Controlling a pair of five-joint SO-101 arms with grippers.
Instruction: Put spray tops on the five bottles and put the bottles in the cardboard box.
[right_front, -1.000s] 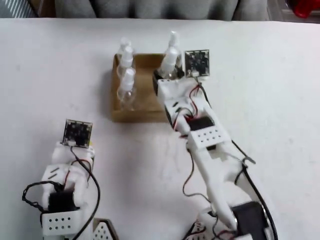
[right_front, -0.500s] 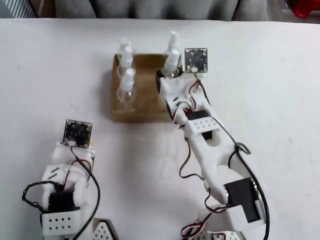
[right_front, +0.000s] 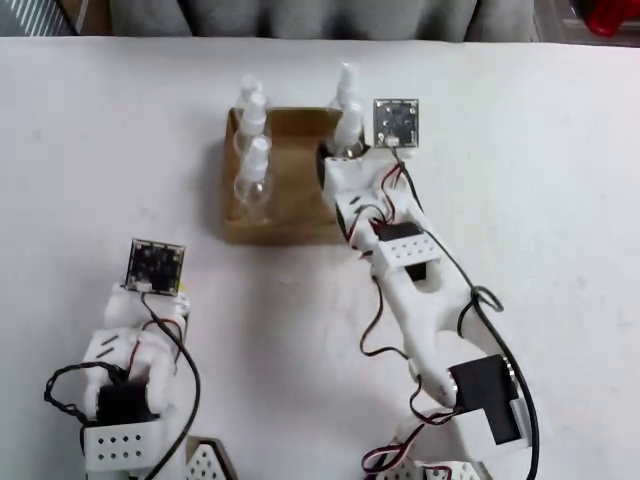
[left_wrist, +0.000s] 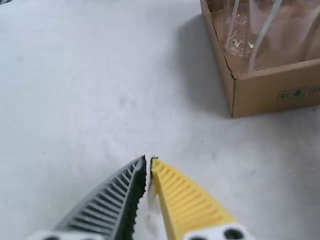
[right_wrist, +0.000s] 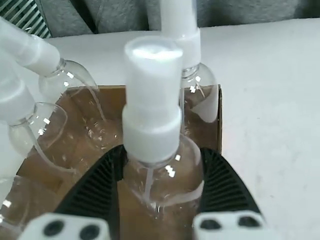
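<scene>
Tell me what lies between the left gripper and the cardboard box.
Only bare white table lies between the left gripper and the cardboard box, as the left wrist view shows.

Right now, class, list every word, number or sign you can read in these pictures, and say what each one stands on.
Box: small green marks on its outer side wall, too small and blurred to read.
Bottles: clear, no label or print seen.
No text in these pictures can be read.
</scene>
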